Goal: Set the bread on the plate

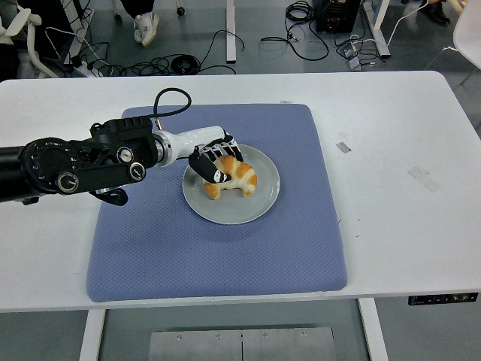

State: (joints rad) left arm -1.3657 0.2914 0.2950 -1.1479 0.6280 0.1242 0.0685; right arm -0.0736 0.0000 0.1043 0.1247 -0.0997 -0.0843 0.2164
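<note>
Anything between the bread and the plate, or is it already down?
Nothing visible stands in the way. The bread is already over the grey plate, inside its rim and apparently resting on it, with the left hand curled over its left end. The plate holds nothing else, and it sits on the blue mat.

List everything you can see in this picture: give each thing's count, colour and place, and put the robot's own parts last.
Bread: one, golden brown and white, on the plate.
Plate: one, grey, on the mat's upper middle.
Mat: one, blue, on the table's middle.
Table: one, white, fills the view.
Tape pieces: two, pale, on the table's right side.
Cables: several, black, on the floor beyond the table.
Left arm: one, black, reaching in from the left edge.
Left robot hand: one, black and white, curled on the bread over the plate.
</note>
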